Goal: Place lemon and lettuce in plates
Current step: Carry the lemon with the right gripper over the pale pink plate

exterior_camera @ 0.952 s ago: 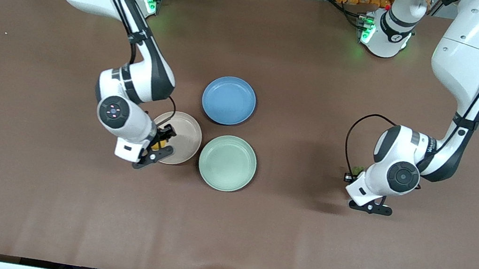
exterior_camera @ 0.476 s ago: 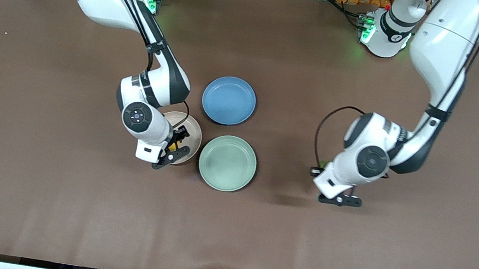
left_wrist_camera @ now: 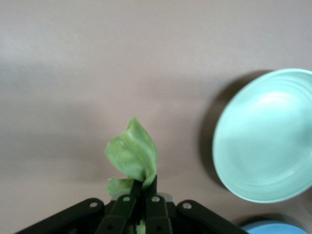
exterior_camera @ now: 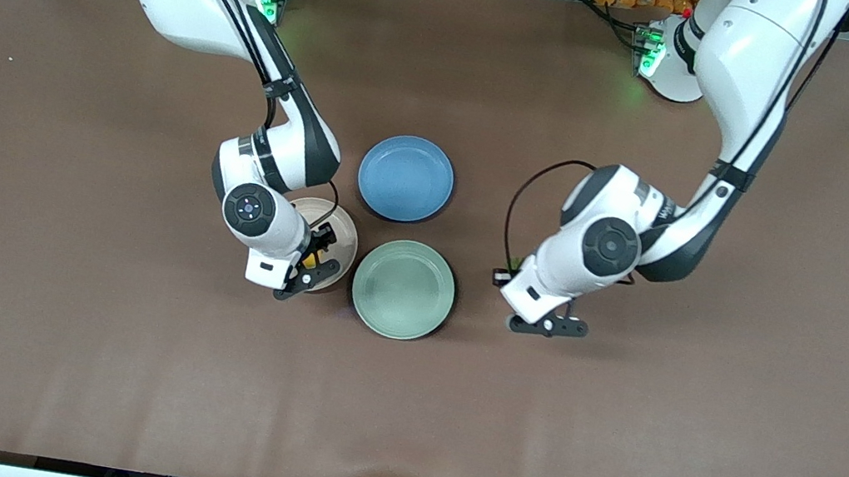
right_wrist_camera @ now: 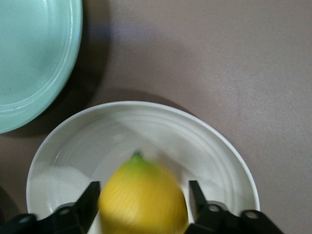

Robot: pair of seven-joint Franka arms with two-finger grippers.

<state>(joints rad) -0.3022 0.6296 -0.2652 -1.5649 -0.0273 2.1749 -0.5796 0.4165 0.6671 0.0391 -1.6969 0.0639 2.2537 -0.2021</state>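
Observation:
My right gripper (exterior_camera: 316, 249) is over the pale beige plate (exterior_camera: 338, 227). Its fingers stand apart on either side of the yellow lemon (right_wrist_camera: 144, 201), which looks blurred just above the plate's floor (right_wrist_camera: 161, 129). In the front view the lemon (exterior_camera: 310, 259) shows as a small yellow spot at the gripper. My left gripper (exterior_camera: 508, 279) is shut on the green lettuce leaf (left_wrist_camera: 132, 155). It holds the leaf above the bare table, beside the mint green plate (exterior_camera: 403, 289) toward the left arm's end. That plate is bare in the left wrist view (left_wrist_camera: 265, 136).
A blue plate (exterior_camera: 406, 178) lies farther from the front camera than the two other plates and is close to both. The brown table top (exterior_camera: 614, 435) stretches wide on all sides.
My left arm has carried the lettuce toward the mint green plate. My right gripper has shifted farther over the beige plate, and its fingers now stand apart from the lemon.

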